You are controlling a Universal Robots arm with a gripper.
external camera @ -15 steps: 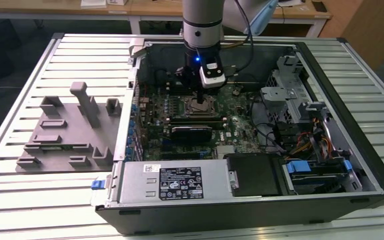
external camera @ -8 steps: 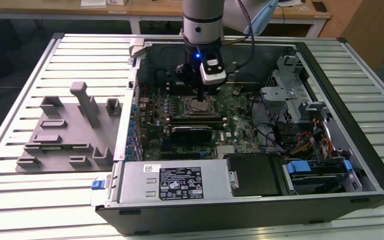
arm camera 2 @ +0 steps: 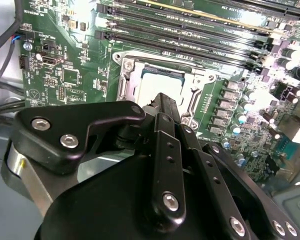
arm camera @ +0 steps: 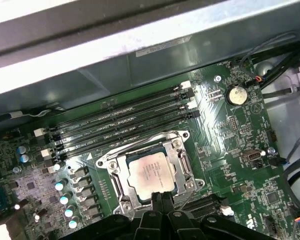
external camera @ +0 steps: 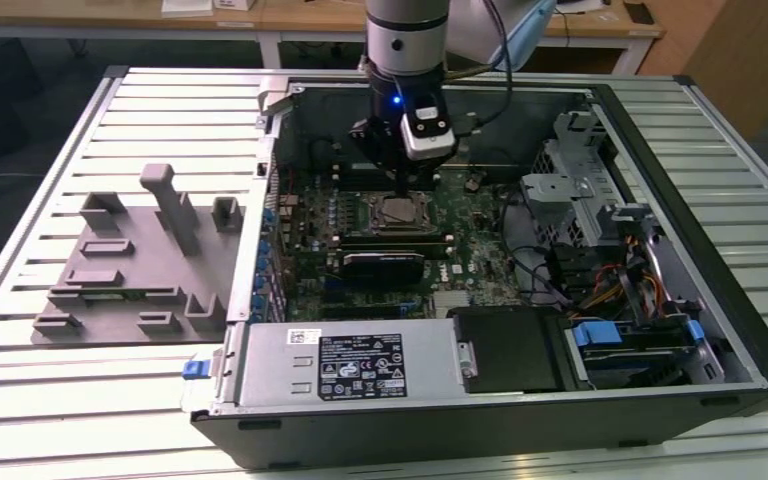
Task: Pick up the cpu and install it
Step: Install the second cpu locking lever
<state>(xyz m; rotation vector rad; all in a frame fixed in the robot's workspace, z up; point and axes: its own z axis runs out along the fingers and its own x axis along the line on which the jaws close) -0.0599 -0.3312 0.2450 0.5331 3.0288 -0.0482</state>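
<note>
The cpu, a flat square chip with a silvery lid, lies level inside the metal-framed socket on the green motherboard, and it also shows in the exterior view as the cpu. In the second wrist view the cpu is partly hidden behind the fingers. My gripper hangs straight down over the socket, its two thin black fingers pressed together at the chip's near edge. I cannot tell whether they touch the chip. The gripper is inside the open computer case.
Black memory slots run beside the socket. A grey plastic tray sits on the slatted table at the exterior view's left. The power supply, a drive cage and cable bundles crowd the case around the board.
</note>
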